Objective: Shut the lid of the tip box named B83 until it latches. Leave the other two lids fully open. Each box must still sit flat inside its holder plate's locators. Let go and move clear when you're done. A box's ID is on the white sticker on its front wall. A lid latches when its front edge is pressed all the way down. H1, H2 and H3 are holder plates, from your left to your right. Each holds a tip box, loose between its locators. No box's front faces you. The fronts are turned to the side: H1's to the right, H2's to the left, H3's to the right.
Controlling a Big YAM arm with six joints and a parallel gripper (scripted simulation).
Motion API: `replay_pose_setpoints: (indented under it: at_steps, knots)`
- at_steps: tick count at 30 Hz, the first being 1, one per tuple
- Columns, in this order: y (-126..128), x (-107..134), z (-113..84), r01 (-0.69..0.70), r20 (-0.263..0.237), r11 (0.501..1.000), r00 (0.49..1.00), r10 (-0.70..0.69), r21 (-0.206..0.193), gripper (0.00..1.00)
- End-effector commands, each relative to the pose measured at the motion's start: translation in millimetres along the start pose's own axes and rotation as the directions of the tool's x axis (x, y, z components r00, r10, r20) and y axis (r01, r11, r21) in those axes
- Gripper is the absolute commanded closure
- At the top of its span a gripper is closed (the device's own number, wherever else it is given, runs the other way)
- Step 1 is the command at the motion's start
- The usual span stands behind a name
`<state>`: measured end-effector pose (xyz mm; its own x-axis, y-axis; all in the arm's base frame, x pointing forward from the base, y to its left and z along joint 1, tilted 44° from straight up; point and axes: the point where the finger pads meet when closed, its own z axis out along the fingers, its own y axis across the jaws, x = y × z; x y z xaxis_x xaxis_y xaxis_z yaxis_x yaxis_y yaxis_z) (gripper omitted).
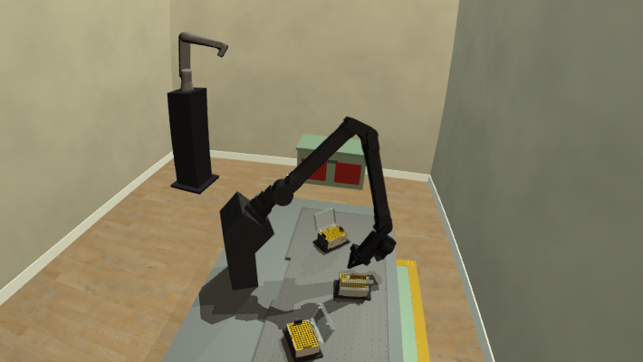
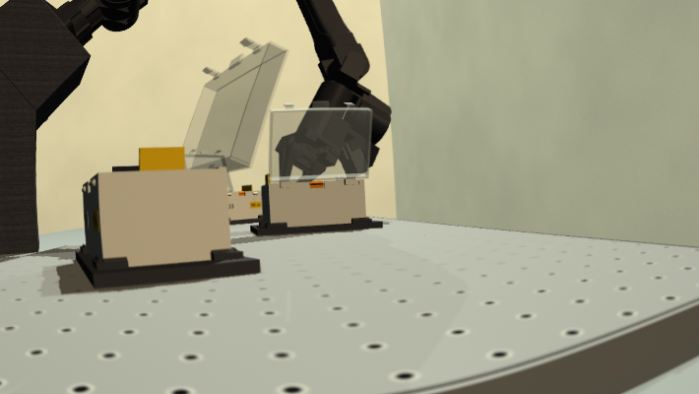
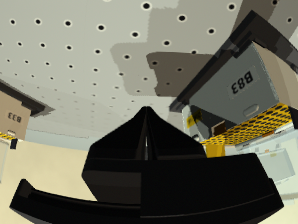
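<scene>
One gripper (image 1: 352, 263), fingers pinched together on nothing, hovers beside box B83 (image 3: 241, 86); an off-centre push could unseat it from its holder plate (image 1: 352, 297).

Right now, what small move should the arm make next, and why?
Probably nudge the shut gripper against the upright clear lid to start tipping it over. That box's sticker seems to read B83, and the empty gripper sits just behind the lid.
</scene>
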<state>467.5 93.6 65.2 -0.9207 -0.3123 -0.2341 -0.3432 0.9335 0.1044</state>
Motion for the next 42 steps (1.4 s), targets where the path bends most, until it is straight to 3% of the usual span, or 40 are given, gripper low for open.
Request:
replay_pose_setpoints:
  at_steps: [1,28,31,33,42]
  knots:
    - [-1.8,-4.4,-3.8,-0.002,0.014,1.000,1.000,0.002,0.005,1.00]
    - [-1.8,-4.4,-3.8,-0.002,0.014,1.000,1.000,0.002,0.005,1.00]
    - [-5.9,9.5,-22.9,-0.004,0.012,1.000,1.000,0.004,0.007,1.00]
    - [-5.9,9.5,-22.9,-0.004,0.012,1.000,1.000,0.004,0.007,1.00]
    - [-4.7,32.8,-61.0,-0.004,0.012,1.000,1.000,0.004,0.005,1.00]
